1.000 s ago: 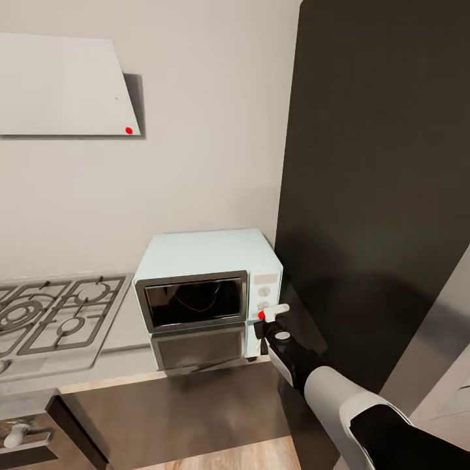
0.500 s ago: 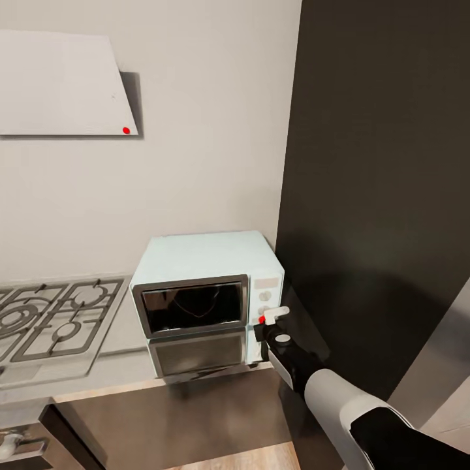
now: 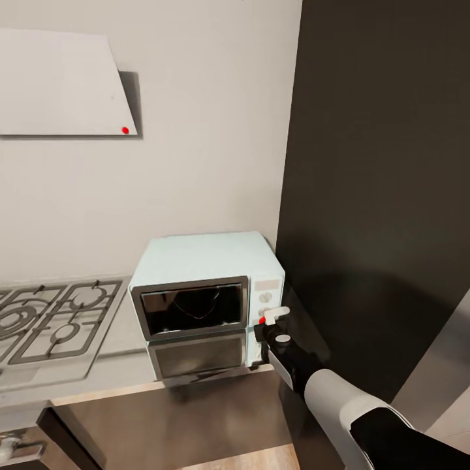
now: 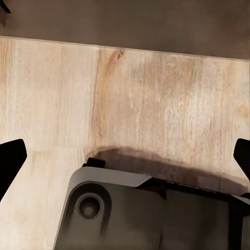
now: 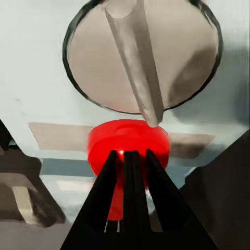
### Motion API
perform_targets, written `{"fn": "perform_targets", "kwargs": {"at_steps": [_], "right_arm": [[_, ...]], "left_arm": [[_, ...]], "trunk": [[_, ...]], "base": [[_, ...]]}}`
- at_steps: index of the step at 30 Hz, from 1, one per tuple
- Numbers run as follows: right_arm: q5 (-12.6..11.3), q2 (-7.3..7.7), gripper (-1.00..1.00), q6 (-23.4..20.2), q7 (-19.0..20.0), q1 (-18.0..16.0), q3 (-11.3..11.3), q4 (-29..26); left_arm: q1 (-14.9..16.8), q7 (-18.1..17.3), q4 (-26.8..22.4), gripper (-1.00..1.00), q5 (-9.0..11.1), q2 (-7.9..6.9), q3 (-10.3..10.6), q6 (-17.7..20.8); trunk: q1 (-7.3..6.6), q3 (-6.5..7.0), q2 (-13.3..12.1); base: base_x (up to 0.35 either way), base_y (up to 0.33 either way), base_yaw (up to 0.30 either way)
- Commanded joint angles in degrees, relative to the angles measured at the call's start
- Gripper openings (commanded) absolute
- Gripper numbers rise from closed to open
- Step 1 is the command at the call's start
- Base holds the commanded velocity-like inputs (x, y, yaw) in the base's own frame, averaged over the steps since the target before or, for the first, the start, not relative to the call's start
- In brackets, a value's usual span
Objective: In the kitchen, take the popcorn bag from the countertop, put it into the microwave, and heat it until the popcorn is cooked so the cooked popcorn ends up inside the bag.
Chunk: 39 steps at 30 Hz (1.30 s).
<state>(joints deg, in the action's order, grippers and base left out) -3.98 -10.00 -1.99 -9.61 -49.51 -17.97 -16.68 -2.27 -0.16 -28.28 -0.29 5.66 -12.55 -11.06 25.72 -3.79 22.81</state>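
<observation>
Pale blue microwave point(image 3: 202, 294) at frame centre, door shut, on grey table point(image 3: 78, 382). Right hand point(image 3: 266, 324), fingers pressed together, touches red light point(image 5: 128, 141). Left hand point(image 4: 125, 161) spread wide over wood floor point(image 4: 52, 104).

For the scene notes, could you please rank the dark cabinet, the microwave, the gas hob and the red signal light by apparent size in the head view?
1. Dark cabinet, by far the largest.
2. Microwave.
3. Gas hob, partly cut off by the frame, so its place is unsure.
4. Red signal light, tiny.

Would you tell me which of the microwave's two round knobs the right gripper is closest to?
The lower knob on the microwave: the right gripper sits just beneath it at the red signal light, while the upper knob lies farther up.
</observation>
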Motion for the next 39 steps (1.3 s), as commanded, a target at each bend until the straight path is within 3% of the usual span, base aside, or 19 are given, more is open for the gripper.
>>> {"fn": "perform_targets", "kwargs": {"at_steps": [1,18,22,25,28,29,32,39], "right_arm": [[-0.4,0.00,-1.00,-0.2,-0.4,-0.1,-0.5,0.0],[-0.4,0.00,-1.00,0.0,-0.4,-0.1,-0.5,-0.1],[-0.4,0.00,-1.00,2.8,0.7,1.2,-0.5,-1.4],[-0.4,0.00,-1.00,3.3,2.7,3.8,-0.6,-6.6],[-0.2,0.00,-1.00,0.8,3.0,8.5,-0.9,-16.7],[-0.1,0.00,1.00,-0.9,3.1,10.0,-0.9,-20.0],[0.2,0.00,1.00,-3.0,3.1,12.6,-1.1,-25.8],[0.4,0.00,1.00,-3.3,3.0,13.6,-1.3,-27.4]], "left_arm": [[0.0,0.0,-0.1,1.00,0.0,0.05,-0.2,-0.1],[0.0,0.0,-0.1,1.00,0.0,0.08,-0.2,-0.1],[0.0,0.0,-0.1,1.00,0.1,0.09,-0.2,-0.1],[0.1,0.0,0.0,1.00,0.1,0.08,-0.2,0.0],[0.1,0.0,0.0,1.00,0.1,0.09,-0.2,0.0],[0.1,0.0,0.0,1.00,0.1,0.10,-0.2,0.0],[0.1,0.0,0.0,1.00,0.1,0.11,-0.1,-0.1],[0.1,0.0,0.0,1.00,0.1,0.08,-0.2,-0.1]], "trunk": [[0.06,-0.12,0.1],[0.06,-0.12,0.1],[0.06,-0.12,0.1],[0.06,-0.12,0.1],[0.06,-0.12,0.1],[0.06,-0.12,0.1],[0.06,-0.12,0.1],[0.06,-0.12,0.1]], "base": [[0.202,0.000,0.000],[0.006,0.000,0.000],[-0.275,0.000,0.000],[-0.336,0.000,0.000],[-0.341,0.000,0.000],[-0.342,0.000,0.000],[-0.342,0.000,0.000],[-0.342,0.000,0.000]]}}
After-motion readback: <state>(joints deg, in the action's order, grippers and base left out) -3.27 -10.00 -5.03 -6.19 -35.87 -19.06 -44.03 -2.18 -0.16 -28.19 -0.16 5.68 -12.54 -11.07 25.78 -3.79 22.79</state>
